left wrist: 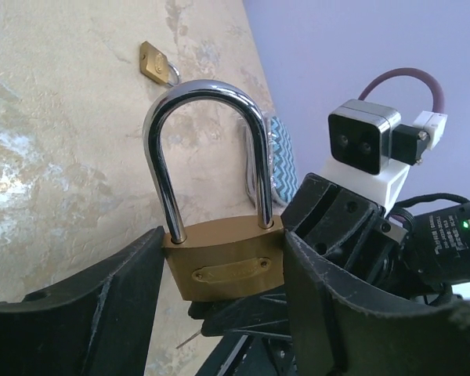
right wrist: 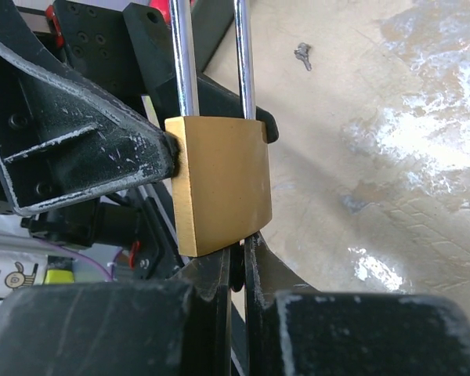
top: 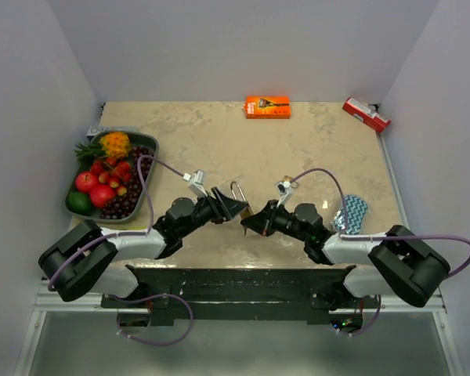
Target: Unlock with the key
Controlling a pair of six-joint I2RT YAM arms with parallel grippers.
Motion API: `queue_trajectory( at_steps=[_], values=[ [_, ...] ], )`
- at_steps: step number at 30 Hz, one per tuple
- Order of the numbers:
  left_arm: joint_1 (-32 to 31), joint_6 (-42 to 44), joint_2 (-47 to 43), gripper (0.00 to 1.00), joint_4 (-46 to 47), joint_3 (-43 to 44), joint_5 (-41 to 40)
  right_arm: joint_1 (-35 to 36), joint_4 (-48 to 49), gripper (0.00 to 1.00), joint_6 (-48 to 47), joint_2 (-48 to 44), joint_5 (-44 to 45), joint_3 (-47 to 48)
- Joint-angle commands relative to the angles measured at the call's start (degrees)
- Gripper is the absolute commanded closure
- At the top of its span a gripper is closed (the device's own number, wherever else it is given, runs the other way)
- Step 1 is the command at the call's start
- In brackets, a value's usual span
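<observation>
Now the left claw (left wrist: 223, 270) clamps the lock (right wrist: 219, 184), shackle (left wrist: 204, 90) at twelve, near the table's (top: 298, 149) six. The right claw (right wrist: 236, 270), pinched shut, sits at the lock's six; any key is hidden. A misaligned push could jam there or shove the lock loose.

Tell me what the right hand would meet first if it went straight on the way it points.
The underside of the padlock, held by the left hand just ahead of the shut right hand. They look almost touching; depth is unclear.

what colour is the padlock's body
Brass gold padlock, best seen in the right wrist view.
</observation>
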Motion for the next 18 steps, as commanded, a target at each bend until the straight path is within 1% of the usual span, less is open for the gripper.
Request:
queue_trajectory(
  at_steps=[1,8,13,16,17,18],
  values=[
    [-2.9,1.0,-2.8,1.0,8.6,-0.3,18.0,-2.4,12.1,1.0,3.9,-2.2,2.7,1.9],
    [-2.9,1.9,-3.8,1.0,9.7,-0.7,20.6,-3.3,15.8,1.0,5.7,-1.6,0.5,1.6],
    [-2.9,2.4,-5.2,1.0,9.6,-0.8,20.1,-3.3,13.9,1.0,3.3,-1.7,0.4,2.0],
    [-2.8,2.6,-5.4,1.0,9.3,-0.5,18.1,-3.2,13.1,1.0,2.1,-2.5,0.7,1.7],
    [-2.8,2.7,-5.3,0.92,8.9,0.0,17.5,-3.3,12.9,1.0,1.7,-2.9,1.1,1.6],
    [-2.8,2.7,-5.2,0.86,8.9,0.2,16.5,-3.3,11.9,1.0,0.7,-3.3,1.2,1.5]
  ],
)
